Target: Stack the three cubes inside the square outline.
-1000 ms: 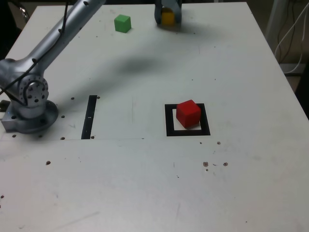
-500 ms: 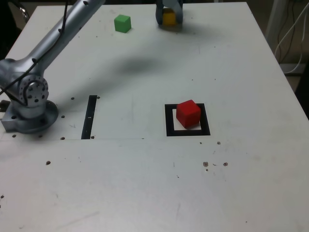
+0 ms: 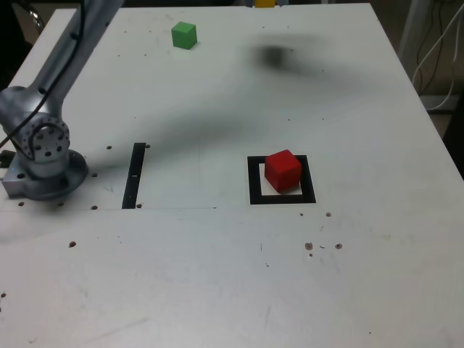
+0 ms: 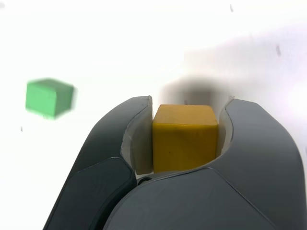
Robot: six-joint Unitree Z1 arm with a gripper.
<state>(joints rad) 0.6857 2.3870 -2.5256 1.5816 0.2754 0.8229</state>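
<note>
Now the gripper (image 4: 184,143) has lifted off the table's (image 3: 217,275) far edge, jaws clamped on the yellow cube (image 4: 184,139) (barely visible at the exterior view's top). Red cube (image 3: 282,170) sits in the square (image 3: 254,181); green cube (image 3: 184,34) waits untouched, so yellow likely goes on red next.

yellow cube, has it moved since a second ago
Yes. In the exterior view the small solid yellow cube has gone up to the picture's top edge, away from the small green cube, which stayed put. The pincer grips it.

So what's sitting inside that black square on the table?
Only the red cube sits inside the square outline, its white centre mostly covered; nothing is stacked on it yet.
</note>
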